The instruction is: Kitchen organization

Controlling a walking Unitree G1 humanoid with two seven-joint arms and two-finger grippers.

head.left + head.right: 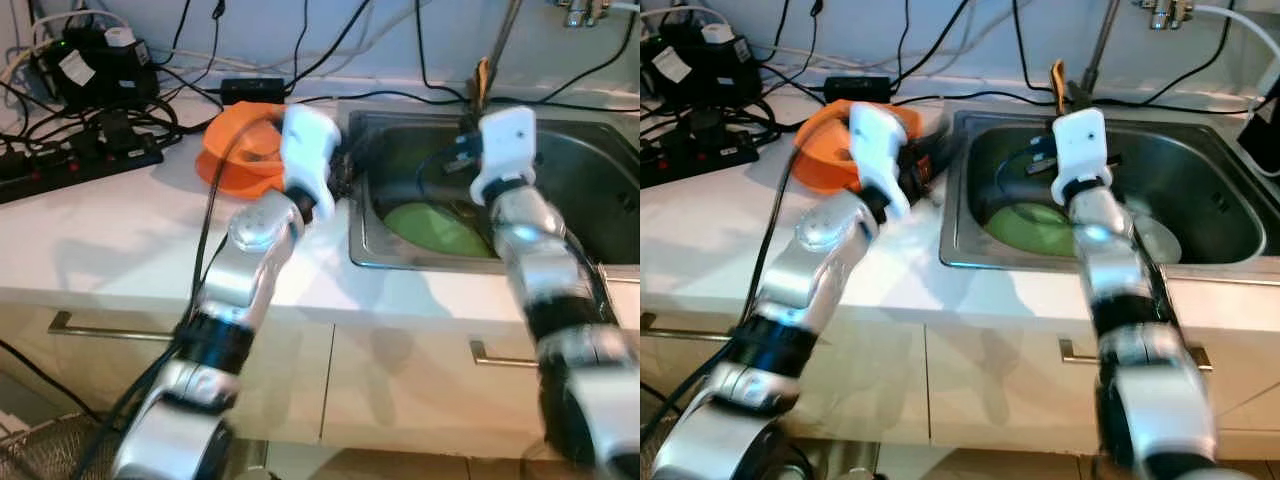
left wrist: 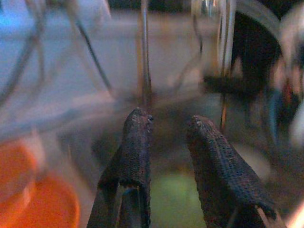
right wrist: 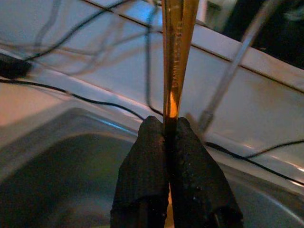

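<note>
While your right gripper [image 3: 167, 128] pinches the thin amber utensil handle [image 3: 176, 57] centre-frame, left gripper [image 2: 168, 137] parted empty, it could slip into the steel sink [image 1: 1200, 170].

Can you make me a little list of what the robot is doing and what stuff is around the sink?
place: white counter with a steel sink
right gripper: over the sink, shut on a thin yellow-orange stick
left gripper: open, holding nothing, by the sink's left edge
in the sink: green plate
on the counter: orange bowl, left of the sink
back of counter: black power strip and cables
blur: left wrist view is smeared
</note>
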